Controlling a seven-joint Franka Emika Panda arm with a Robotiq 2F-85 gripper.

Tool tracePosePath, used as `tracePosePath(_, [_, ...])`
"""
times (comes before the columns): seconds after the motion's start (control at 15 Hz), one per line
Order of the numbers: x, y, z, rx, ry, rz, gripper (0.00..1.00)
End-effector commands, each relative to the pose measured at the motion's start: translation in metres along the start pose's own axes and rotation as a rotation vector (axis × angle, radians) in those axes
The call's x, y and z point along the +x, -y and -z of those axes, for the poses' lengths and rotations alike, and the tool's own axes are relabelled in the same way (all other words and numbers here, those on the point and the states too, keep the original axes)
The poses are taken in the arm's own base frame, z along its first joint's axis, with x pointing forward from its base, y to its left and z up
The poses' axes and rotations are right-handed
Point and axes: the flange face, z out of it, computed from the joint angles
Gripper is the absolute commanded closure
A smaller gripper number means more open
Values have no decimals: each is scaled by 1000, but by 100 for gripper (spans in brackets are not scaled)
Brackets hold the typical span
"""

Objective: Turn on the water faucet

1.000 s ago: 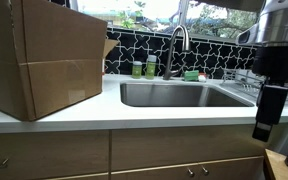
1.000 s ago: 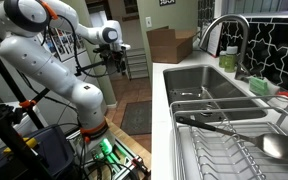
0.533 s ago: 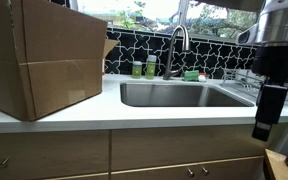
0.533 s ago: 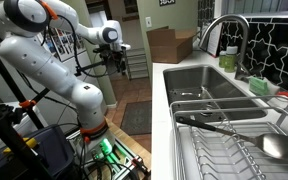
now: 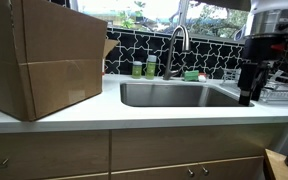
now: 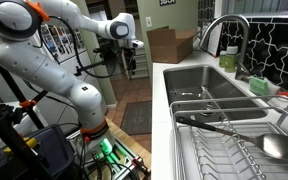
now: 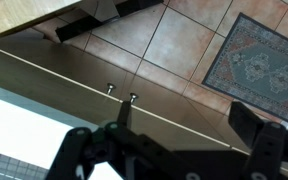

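Hand [image 7: 164, 135] spread wide, partly cropped below.

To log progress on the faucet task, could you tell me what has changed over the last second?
The gripper rose and moved closer to the sink, though it is short of the counter in an exterior view. It is open and holds nothing. The faucet, box and green bottles stayed as they were; no water shows.

Above the sink [image 5: 174, 96] it's open right up to the water faucet [image 5: 171, 52]; green bottles [image 5: 150, 68] crowd its base, and a cardboard box [image 5: 44, 55] walls off one side.
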Motion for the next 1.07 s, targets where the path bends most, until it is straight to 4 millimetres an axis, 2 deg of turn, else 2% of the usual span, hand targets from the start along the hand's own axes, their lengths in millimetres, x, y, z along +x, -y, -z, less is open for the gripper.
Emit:
tracePosePath(0.0, [-6, -87, 21, 31, -54, -104, 0])
tracePosePath(0.07, [-1, -111, 31, 73, -87, -133, 0])
tracePosePath(0.13, [9, -72, 23, 38, -48, -99, 0])
tracePosePath(0.2, [10, -94, 31, 61, -69, -123, 0])
tracePosePath(0.27, [9, -107, 36, 77, -83, -136, 0])
tracePosePath(0.33, [7, -112, 38, 84, -90, -141, 0])
tracePosePath(0.6, [5, -110, 36, 80, -90, -136, 0])
tracePosePath(0.67, [10, -123, 40, 76, -91, -158, 0])
tracePosePath(0.8, [22, -171, 52, 87, -90, -250, 0])
tracePosePath(0.87, [34, -199, 57, 85, -83, -240, 0])
tracePosePath(1.0, [54, -242, 68, 37, -108, -277, 0])
